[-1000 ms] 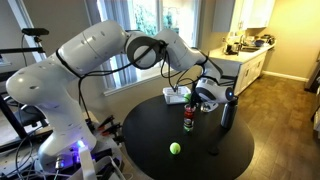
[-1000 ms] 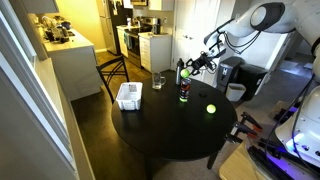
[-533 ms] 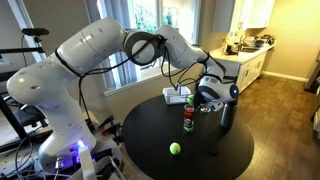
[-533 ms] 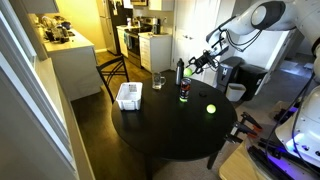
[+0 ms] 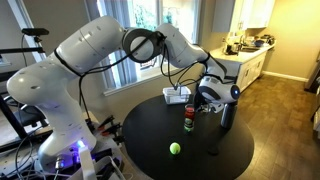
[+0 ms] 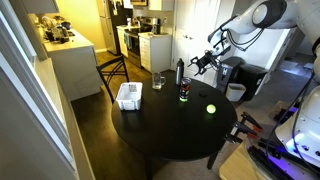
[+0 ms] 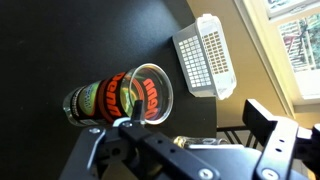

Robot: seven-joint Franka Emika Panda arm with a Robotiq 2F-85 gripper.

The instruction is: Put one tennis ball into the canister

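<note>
- Short clear red-banded canister (image 7: 125,97): upright on round black worktop (image 5: 200,150).
- Fuzzy yellow-green tennis ball (image 5: 175,148): on worktop, well apart from canister.
- Black claw (image 5: 205,100): fingers apart, empty, above canister.

canister (image 5: 188,120): standing upright, mouth open, yellow-green showing through its clear wall.
tennis ball (image 5: 175,148): lying loose on the table (image 5: 150,135), well apart from the canister.
</note>
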